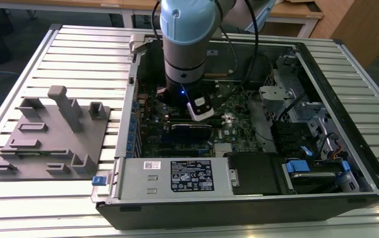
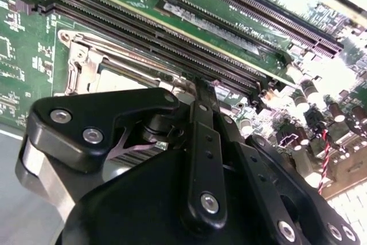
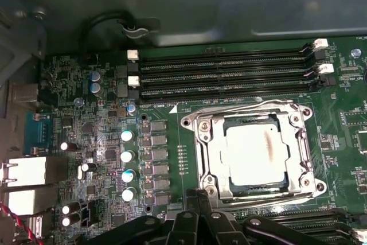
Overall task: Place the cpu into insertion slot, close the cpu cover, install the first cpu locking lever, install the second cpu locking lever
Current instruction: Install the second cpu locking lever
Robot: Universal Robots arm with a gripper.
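Showing the cpu (image 3: 256,152) seated in the insertion slot (image 3: 213,181), cpu cover (image 3: 201,136) down; gripper (image 3: 198,196) hovers at the socket's edge, jaws apparently narrow, empty.

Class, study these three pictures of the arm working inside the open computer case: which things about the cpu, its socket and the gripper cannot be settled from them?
- Insertion slot contacts: covered by the cpu and cpu cover in the first wrist view.
- Socket's near half in the second wrist view: hidden behind the gripper body.
- Socket in the exterior view: blocked by the arm.
- Whether the locking levers are latched: too fine to tell.
- Gripper's fingertips in the first wrist view: cut off by the picture's edge.
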